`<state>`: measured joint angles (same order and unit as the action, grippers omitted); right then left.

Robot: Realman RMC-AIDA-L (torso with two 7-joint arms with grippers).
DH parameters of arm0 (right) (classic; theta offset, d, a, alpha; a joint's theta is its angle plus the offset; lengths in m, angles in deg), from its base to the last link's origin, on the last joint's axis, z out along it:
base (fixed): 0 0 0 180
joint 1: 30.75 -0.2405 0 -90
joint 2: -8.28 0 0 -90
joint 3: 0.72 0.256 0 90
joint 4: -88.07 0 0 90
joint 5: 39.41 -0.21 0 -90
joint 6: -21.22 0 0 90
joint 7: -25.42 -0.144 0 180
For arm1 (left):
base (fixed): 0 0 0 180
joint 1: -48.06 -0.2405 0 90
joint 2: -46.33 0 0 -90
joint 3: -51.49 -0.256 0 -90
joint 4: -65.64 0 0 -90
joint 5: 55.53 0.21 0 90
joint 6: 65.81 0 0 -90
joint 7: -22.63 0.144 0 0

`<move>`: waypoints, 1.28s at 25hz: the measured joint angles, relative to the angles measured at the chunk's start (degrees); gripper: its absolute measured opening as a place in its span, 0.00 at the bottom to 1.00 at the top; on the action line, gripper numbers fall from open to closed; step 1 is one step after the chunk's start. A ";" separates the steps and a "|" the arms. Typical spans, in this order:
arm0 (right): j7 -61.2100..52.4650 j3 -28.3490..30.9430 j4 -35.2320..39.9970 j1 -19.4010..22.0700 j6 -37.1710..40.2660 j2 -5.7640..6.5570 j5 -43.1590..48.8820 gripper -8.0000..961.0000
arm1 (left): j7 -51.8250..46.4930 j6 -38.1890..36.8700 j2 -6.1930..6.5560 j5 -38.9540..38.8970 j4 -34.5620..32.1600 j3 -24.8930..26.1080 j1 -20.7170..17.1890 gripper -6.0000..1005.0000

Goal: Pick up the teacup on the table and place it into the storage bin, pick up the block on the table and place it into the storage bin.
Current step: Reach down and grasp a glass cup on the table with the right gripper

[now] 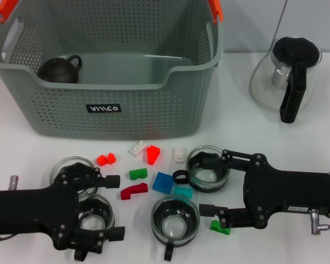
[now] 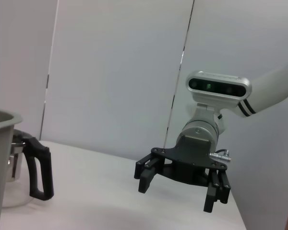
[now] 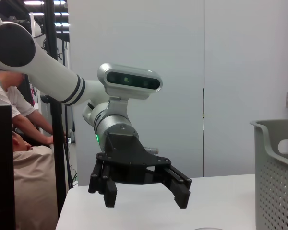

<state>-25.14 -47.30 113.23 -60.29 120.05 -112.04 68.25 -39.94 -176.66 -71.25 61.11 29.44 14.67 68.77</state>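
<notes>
Plainly, we have a crowded pick ahead, with both grippers low over the bench in front of the storage bin (image 1: 154, 118).

Our left gripper (image 1: 111, 207) hangs with its jaws spread above a glass teacup (image 1: 93, 219) at the near left of the bin; our right gripper (image 1: 212, 181) also has its jaws wide, one finger over the teacup (image 1: 207, 171) straight before the bin's right half, the other beside a green block (image 1: 220, 227). A third teacup (image 1: 175, 221) stands between the two grippers, and red, blue, green and white blocks lie scattered just before the bin's front wall. We judge the glass may slip or tip if the jaws close off-centre, and a sweeping finger could knock the neighbouring blocks. A dark teapot (image 1: 59, 69) already sits inside the bin's left end, so a dropped cup could strike it.
</notes>
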 joint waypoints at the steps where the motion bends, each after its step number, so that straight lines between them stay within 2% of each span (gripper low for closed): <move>1: 0.06 0.00 -0.04 -0.02 -0.03 0.00 0.00 0.89 | 0.14 0.22 -0.14 0.00 0.04 0.00 0.00 0.94; 10: 0.12 0.00 -0.25 0.05 0.17 0.00 -0.04 0.89 | 0.29 2.23 -0.77 0.00 0.25 0.43 -0.30 0.94; 27: -0.15 0.00 -0.65 0.19 -0.10 0.09 0.01 0.89 | -0.08 1.89 -0.51 -0.01 0.25 0.32 -0.34 0.94; 32: -4.11 0.03 1.39 0.25 1.88 0.23 0.00 0.89 | -1.47 0.68 0.22 -0.09 -0.14 0.98 -1.03 0.94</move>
<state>-29.25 -47.27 114.61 -60.04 121.93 -111.81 68.26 -41.41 -175.98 -71.03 61.02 29.30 15.65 67.73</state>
